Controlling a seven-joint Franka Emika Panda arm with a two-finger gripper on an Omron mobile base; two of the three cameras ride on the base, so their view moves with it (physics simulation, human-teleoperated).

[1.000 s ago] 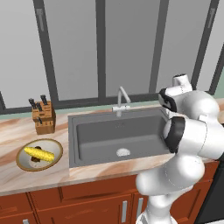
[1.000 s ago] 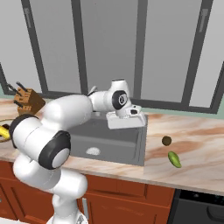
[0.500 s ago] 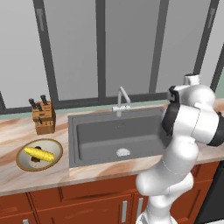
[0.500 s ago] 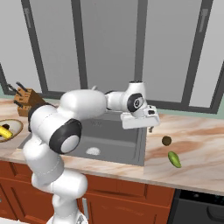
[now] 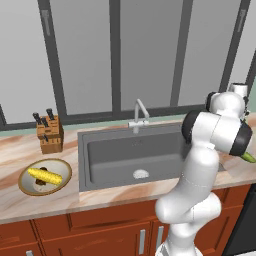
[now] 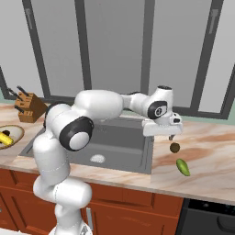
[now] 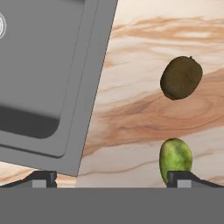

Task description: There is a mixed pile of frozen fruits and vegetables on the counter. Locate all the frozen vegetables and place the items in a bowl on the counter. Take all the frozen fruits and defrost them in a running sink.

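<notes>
— Where are the fruits?
— The small round brown ball and yellow-green oval piece lie on the beige marbled counter, right of the dark grey sink.
— Your claw?
— My gripper hovers above them, jaws apart, empty.

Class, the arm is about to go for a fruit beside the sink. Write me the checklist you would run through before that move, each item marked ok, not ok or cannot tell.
1. End effector open and holding nothing: ok.
2. Brown fruit lies free on the counter, apart from the green fruit: ok.
3. End effector above the fruits, beside the sink: ok, though not centred on either.
4. Corn cob already lies in the bowl: ok.
5. Dark lump in the bowl too: cannot tell, something dark lies by the cob.
6. Water running from the faucet: not ok, no stream visible.
</notes>
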